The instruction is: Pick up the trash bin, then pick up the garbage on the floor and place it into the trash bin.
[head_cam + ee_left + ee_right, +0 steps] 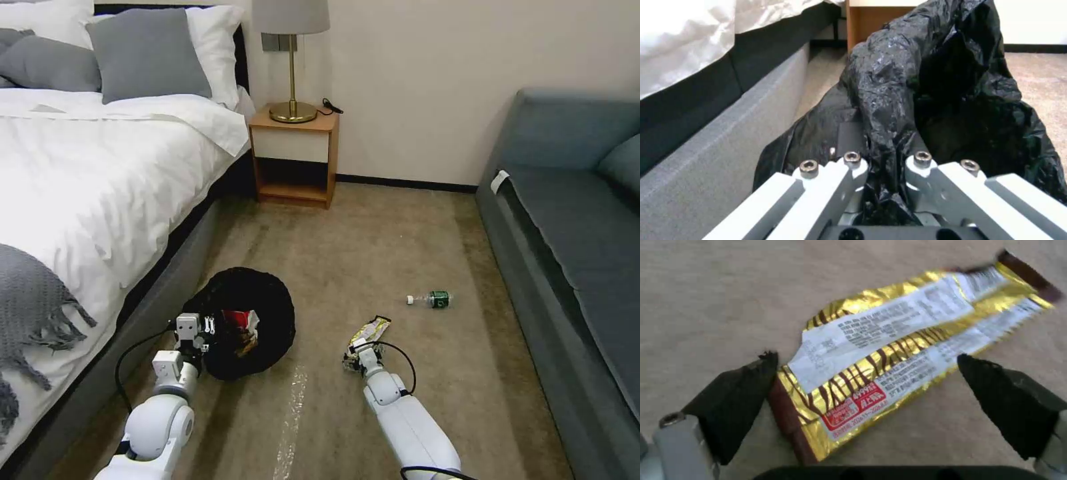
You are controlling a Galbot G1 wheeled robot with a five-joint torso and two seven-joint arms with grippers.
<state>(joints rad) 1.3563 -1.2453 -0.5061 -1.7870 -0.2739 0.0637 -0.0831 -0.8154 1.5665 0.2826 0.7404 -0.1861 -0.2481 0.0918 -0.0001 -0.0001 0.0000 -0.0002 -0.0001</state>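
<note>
A bedroom, perhaps a hotel room: a bed with white linen and grey pillows fills the upper left of the frame, a wooden nightstand with a brass lamp stands at top centre, a blue-grey sofa lines the right edge, and beige carpet covers the middle.

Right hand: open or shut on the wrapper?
Open. The right hand has one black fingertip on each side of the gold wrapper, which lies flat on the carpet.
</note>
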